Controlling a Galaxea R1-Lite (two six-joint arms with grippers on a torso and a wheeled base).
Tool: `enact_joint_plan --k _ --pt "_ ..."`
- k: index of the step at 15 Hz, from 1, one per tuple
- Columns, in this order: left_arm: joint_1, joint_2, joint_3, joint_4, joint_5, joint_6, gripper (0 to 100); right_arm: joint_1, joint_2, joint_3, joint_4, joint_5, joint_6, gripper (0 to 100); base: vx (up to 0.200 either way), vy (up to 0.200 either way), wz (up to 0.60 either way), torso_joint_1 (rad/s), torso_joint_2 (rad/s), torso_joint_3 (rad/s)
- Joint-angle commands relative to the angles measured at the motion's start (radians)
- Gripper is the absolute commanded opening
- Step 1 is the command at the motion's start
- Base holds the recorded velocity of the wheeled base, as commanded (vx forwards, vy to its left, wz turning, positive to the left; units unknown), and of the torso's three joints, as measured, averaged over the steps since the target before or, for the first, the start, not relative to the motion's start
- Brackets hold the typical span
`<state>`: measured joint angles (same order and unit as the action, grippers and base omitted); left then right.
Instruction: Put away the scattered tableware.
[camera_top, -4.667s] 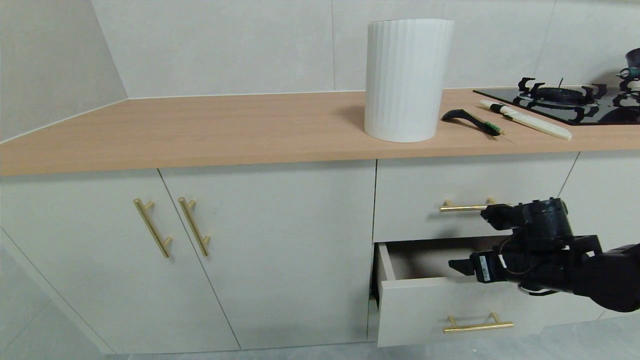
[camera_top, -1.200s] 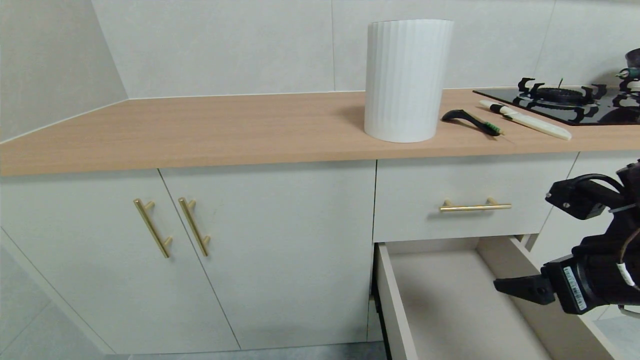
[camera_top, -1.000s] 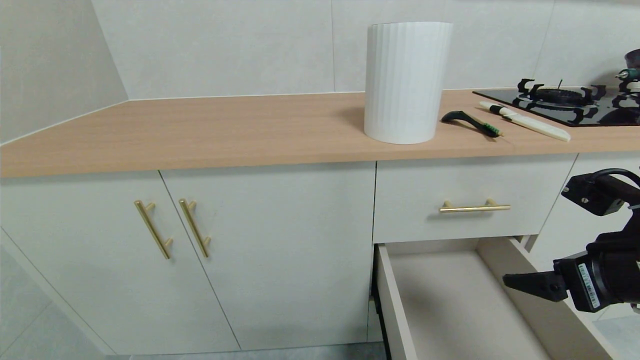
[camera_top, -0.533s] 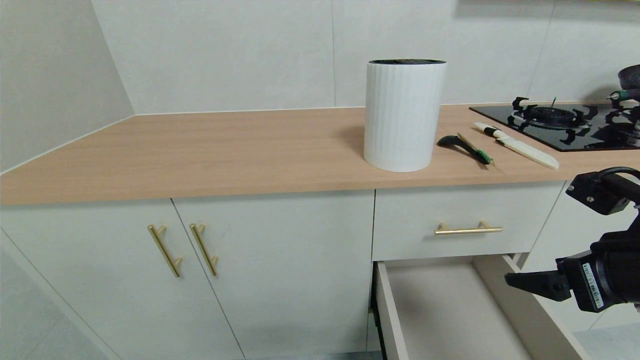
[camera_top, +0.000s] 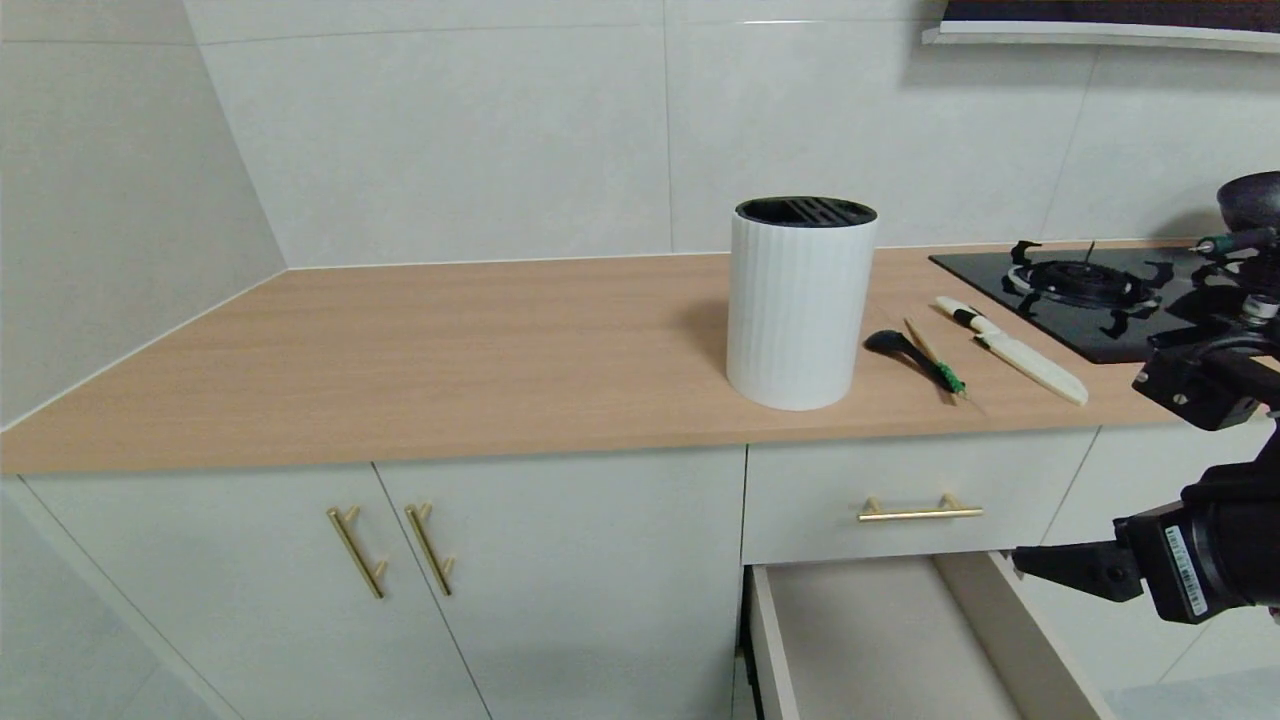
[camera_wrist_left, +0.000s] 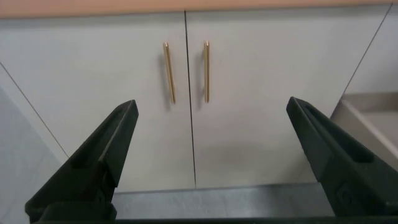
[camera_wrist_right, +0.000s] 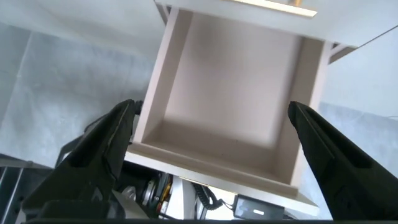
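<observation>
- I saw the spoon (camera_top: 905, 352), black with a green-tipped handle, lying on the counter (camera_top: 450, 360) just right of the holder (camera_top: 800, 305).
- A thin stick (camera_top: 922, 343) lay along the spoon, touching or nearly so; I could not tell which.
- The knife (camera_top: 1012, 350), pale with a dark band on the handle, lay just right of those two, between them and the stove (camera_top: 1080, 290).
- All three pointed roughly the same way, slanting toward the counter's front edge.
- The holder stood upright, white and ribbed with a black slotted top, near the front edge and above the seam between the doors and the drawers.
- The lower drawer (camera_top: 880, 640) was pulled out below the counter, and the right wrist view looked down into its bare floor.
- The upper drawer (camera_top: 900, 500) was closed, its front between the counter edge and the open drawer.
- My right gripper (camera_wrist_right: 214, 158) hung at the right side of the open drawer, below counter height and well apart from the tableware, with jaws spread wide and holding nothing.
- My left gripper (camera_wrist_left: 211, 165) faced the two cabinet doors (camera_wrist_left: 186, 112), jaws also wide with nothing between them, and the brass handles (camera_wrist_left: 186, 71) sat centred in the gap.
- A dark pot (camera_top: 1250, 200) sat at the stove's far right.
- A hood (camera_top: 1100, 25) edge showed above the stove.
</observation>
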<state>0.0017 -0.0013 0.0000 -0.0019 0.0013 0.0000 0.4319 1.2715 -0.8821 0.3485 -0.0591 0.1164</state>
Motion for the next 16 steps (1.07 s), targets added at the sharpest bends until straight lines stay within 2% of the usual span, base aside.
enact_joint_plan --k 1,5,7,9,11,12,14,16 --pt "0.001 0.001 0.000 0.000 0.000 0.000 100 0.001 -0.001 -0.001 0.000 -0.001 0.000 100 0.000 0.000 0.00 0.203 -0.49 -0.295" --pt "0.000 0.001 0.000 0.000 0.000 0.000 100 -0.002 0.017 -0.037 -0.033 -0.001 -0.011 100 0.000 0.000 0.00 0.117 -0.27 -0.162" --pt "0.000 0.001 0.000 0.000 0.000 0.000 100 -0.055 0.123 -0.147 -0.052 -0.007 -0.012 100 0.000 0.000 0.00 0.016 -0.03 -0.016" --pt "0.000 0.001 0.000 0.000 0.000 0.000 100 -0.105 0.252 -0.316 -0.048 -0.011 0.011 100 0.000 0.000 0.00 0.000 0.00 0.000" --pt "0.000 0.001 0.000 0.000 0.000 0.000 100 -0.113 0.292 -0.377 -0.048 -0.018 0.072 100 0.000 0.000 0.00 0.000 0.00 0.000" --pt "0.000 0.001 0.000 0.000 0.000 0.000 100 -0.114 0.347 -0.409 -0.049 -0.022 0.157 100 0.000 0.000 0.00 0.000 0.00 0.000" --pt "0.000 0.001 0.000 0.000 0.000 0.000 100 -0.125 0.399 -0.416 -0.057 -0.051 0.186 100 0.000 0.000 0.00 0.000 0.00 0.000" --pt "0.000 0.001 0.000 0.000 0.000 0.000 100 -0.147 0.465 -0.422 -0.123 -0.062 0.193 100 0.000 0.000 0.00 0.000 0.00 0.000"
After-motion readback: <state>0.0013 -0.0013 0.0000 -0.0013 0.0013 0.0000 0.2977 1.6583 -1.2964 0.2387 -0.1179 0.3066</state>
